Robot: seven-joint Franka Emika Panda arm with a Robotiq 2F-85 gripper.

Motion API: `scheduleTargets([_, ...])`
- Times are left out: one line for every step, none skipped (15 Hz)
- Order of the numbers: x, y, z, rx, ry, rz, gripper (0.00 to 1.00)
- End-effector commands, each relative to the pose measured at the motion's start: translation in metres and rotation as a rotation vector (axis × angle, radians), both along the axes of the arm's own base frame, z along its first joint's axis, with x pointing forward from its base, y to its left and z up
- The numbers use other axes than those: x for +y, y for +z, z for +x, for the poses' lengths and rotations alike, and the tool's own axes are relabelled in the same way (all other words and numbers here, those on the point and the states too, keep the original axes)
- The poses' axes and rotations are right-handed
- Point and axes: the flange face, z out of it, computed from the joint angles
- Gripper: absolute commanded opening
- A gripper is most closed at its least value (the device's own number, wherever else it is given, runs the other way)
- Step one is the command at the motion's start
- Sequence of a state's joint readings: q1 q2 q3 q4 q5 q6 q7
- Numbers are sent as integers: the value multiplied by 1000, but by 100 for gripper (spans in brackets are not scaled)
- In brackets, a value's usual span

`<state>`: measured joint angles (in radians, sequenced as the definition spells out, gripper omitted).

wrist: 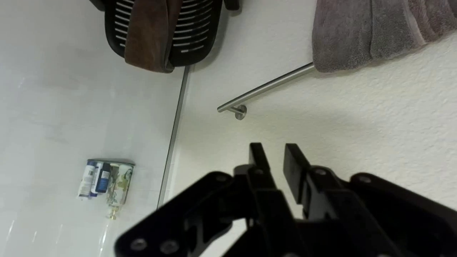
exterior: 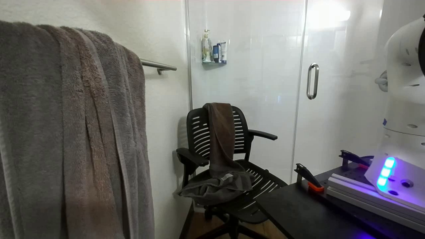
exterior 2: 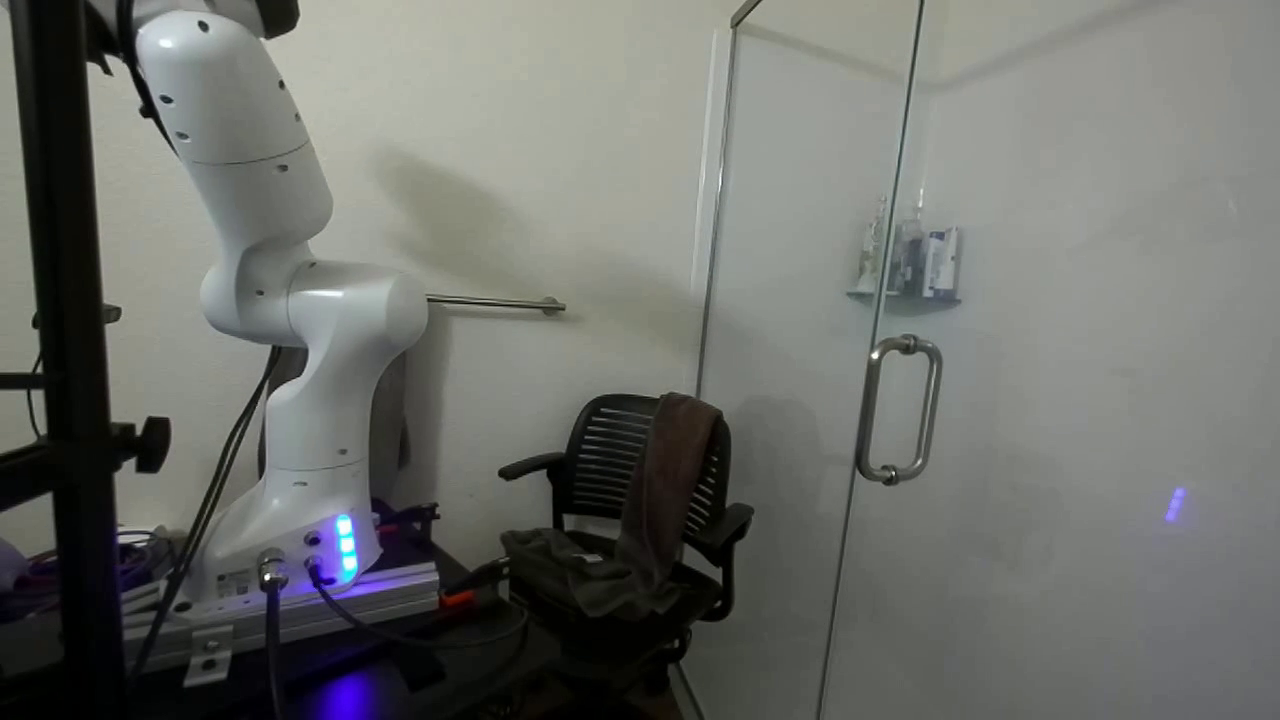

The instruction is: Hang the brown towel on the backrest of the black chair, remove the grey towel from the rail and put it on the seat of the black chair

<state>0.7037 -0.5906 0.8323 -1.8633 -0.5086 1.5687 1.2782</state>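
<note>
In an exterior view, near left, the grey terry towel [exterior: 79, 132] hangs on the metal rail [exterior: 156, 64], likely heavy, soft and limp, best pinched at a top fold [exterior: 84, 43]. Farther right, the brown towel [exterior: 221, 132] drapes the backrest [exterior: 199, 132] of the black chair [exterior: 264, 181]. In the wrist view, the gripper [wrist: 273, 146] stands slightly parted, empty.

In an exterior view, a towel [exterior: 99, 132] hangs over the rail [exterior: 157, 64] at left. Right of it stands a chair [exterior: 247, 141], a second towel [exterior: 221, 132] draped over its backrest [exterior: 239, 131]; cloth [exterior: 215, 191] lies on the seat [exterior: 265, 189] (whether the same piece, unclear). Behind is a glass panel [exterior: 265, 83]; at front right, a table [exterior: 292, 212] bears the robot arm [exterior: 405, 116].
</note>
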Motion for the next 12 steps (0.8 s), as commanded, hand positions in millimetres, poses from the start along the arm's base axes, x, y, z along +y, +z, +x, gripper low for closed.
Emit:
scheduleTargets([-28,-2,39,157,-66,128,52])
scheduleTargets([-34,-4,51,212,-65,167,58])
scheduleTargets([-38,-11,68,273,-81,197,66])
scheduleTargets([-42,-16,83,332,-80,236,72])
scheduleTargets([-41,-23,99,380,-65,272,80])
scheduleTargets([-37,-31,114,424,-63,282,86])
scheduleTargets([-29,-46,127,471,-44,276,93])
scheduleTargets([-24,-57,136,516,-11,264,98])
scheduleTargets([-14,-73,142,551,42,214,100])
scheduleTargets([-8,-88,148,568,73,166,100])
scheduleTargets([2,-105,154,579,106,113,100])
scheduleTargets([7,-117,160,584,132,55,100])
